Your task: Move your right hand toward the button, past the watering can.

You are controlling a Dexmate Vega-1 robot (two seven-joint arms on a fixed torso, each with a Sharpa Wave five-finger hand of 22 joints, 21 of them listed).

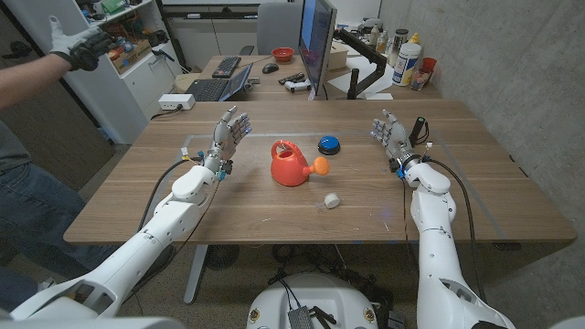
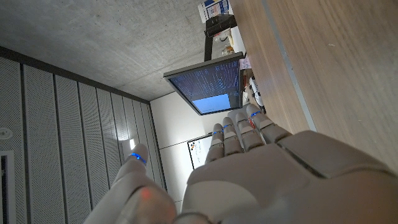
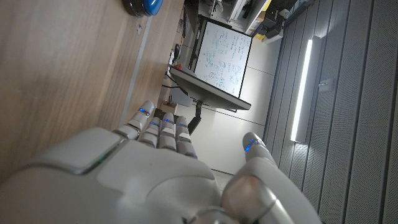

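From the head view we see the whole wooden table (image 1: 274, 215): our left hand (image 1: 228, 131) and our right hand (image 1: 389, 133) both stand with fingers spread and extended, gripping nothing, palms turned toward each other across the table. Between them sits the red watering can (image 1: 292, 163), and the blue button (image 1: 328, 144) lies just past it, on the side nearer our right fingers, though well apart from them. A small white object (image 1: 331, 200) lies on the table closer to us than the can. The can's long axis runs across the table, its orange spout pointing toward our right fingers and its handle toward our left ones. The right wrist view adds what the head view cannot: a close look at our right fingers (image 3: 163, 127), straight and side by side with the thumb held apart, touching nothing, and the button (image 3: 141, 5) beyond their tips. The left wrist view likewise shows our left fingers (image 2: 239, 129) extended, thumb apart, with a monitor (image 2: 208, 84) beyond them. A person's gloved hand (image 1: 80, 44) shows beyond our left fingers.
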